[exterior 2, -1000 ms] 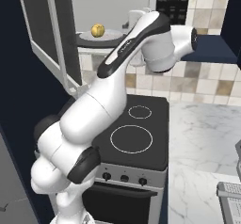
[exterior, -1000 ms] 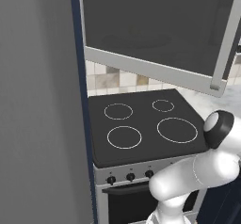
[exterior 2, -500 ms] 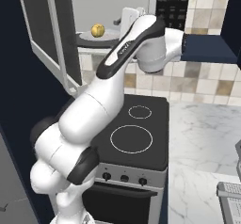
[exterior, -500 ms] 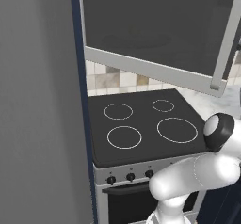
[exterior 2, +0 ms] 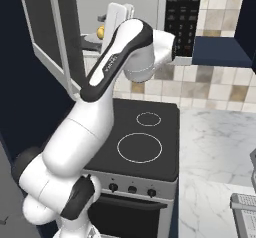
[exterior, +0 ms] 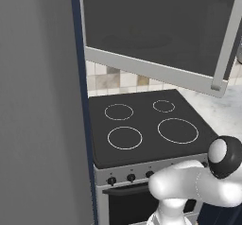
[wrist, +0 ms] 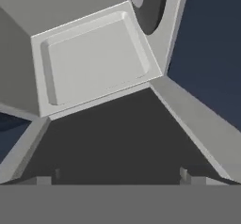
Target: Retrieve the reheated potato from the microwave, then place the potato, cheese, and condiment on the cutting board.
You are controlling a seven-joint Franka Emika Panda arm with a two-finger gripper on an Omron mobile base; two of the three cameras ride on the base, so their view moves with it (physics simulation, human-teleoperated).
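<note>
The microwave (exterior 2: 182, 17) hangs above the stove, its dark glass door (exterior: 156, 25) swung wide open. Inside, the yellow-brown potato (exterior 2: 101, 30) rests on a grey plate (exterior 2: 90, 40), partly hidden behind my hand. My arm (exterior 2: 125, 47) reaches up in front of the opening. In the hand view my gripper (wrist: 117, 177) is open, nothing between its fingertips (wrist: 186, 175), facing a light grey recessed panel (wrist: 94, 58) of the microwave's interior. The cheese, condiment and cutting board are out of view.
A black-topped stove (exterior: 142, 125) with ring burners and front knobs stands directly below. A marble counter (exterior 2: 215, 147) runs to its right under a tiled wall. A tall grey panel (exterior: 38, 101) stands on the left. The open door's frame (exterior 2: 62, 47) stands close to my arm.
My arm has swung left and drawn back. The hand now covers part of the potato. The jaws stay open and the base has not moved.
</note>
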